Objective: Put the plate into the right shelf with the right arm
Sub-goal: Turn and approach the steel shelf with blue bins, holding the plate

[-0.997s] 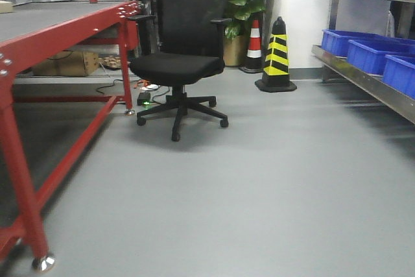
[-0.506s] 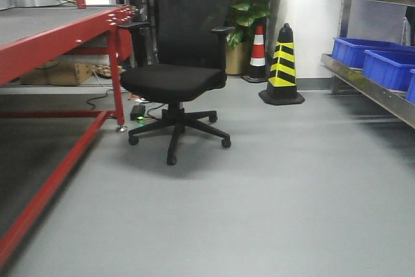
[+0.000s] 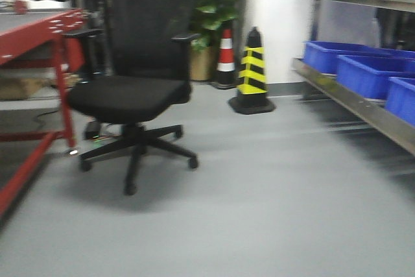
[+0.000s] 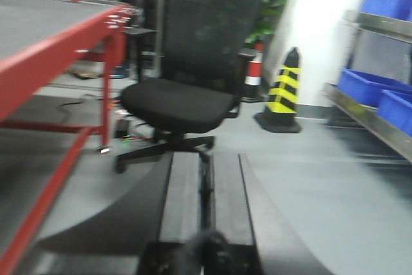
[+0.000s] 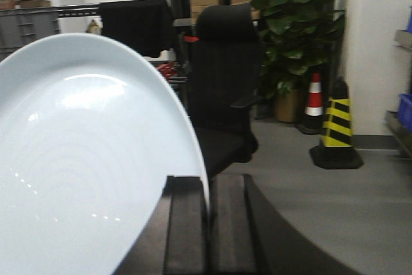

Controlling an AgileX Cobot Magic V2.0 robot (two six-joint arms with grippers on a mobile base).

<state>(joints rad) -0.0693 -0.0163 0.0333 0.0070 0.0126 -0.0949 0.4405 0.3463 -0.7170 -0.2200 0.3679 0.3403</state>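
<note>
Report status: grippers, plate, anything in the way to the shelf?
Left gripper shut, empty. Right gripper shut on plate rim. Right shelf at right, not yet reached. Chair and striped cone left of it.

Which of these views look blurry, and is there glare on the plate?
Front view: motion-smeared, especially the office chair and blue bins. Left wrist view: soft, the left gripper out of focus. Right wrist view: sharper, with a bright reflection on the plate.

The glossy white plate (image 5: 84, 172) stands on edge; the steel right shelf (image 3: 350, 102) holds blue bins (image 3: 366, 74).
</note>
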